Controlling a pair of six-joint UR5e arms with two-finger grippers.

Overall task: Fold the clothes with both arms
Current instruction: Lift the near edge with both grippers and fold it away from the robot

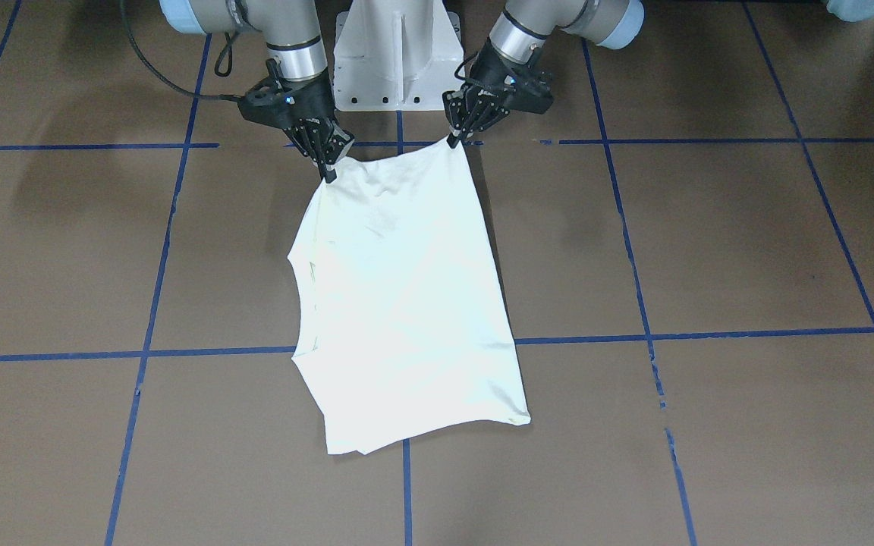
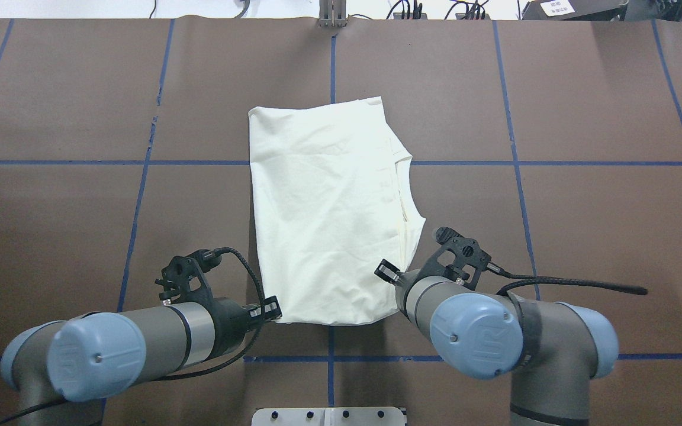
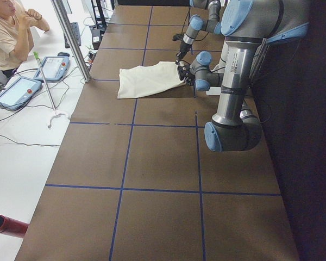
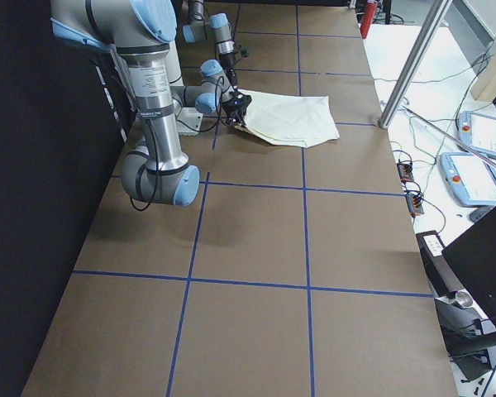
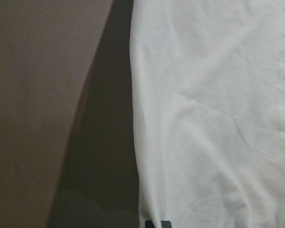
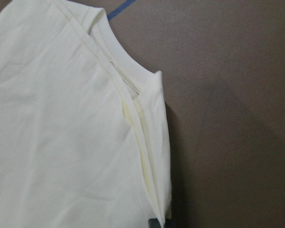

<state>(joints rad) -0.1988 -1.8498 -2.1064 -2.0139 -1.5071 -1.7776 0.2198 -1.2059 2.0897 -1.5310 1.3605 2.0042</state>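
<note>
Folding is judged midway; T-shirt [image 2: 329, 207] is narrowed, its 6 o'clock corners clamped by left gripper [image 2: 272, 308] and right gripper [image 2: 386, 273]; crosswise fold is left.

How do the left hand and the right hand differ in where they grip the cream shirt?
The left hand pinches the shirt's plain near corner; the right hand pinches the near corner on the neckline side. The left hand sits closer to the white base; the right hand reaches farther out over the table. Both are closed on the shirt's near edge.
</note>
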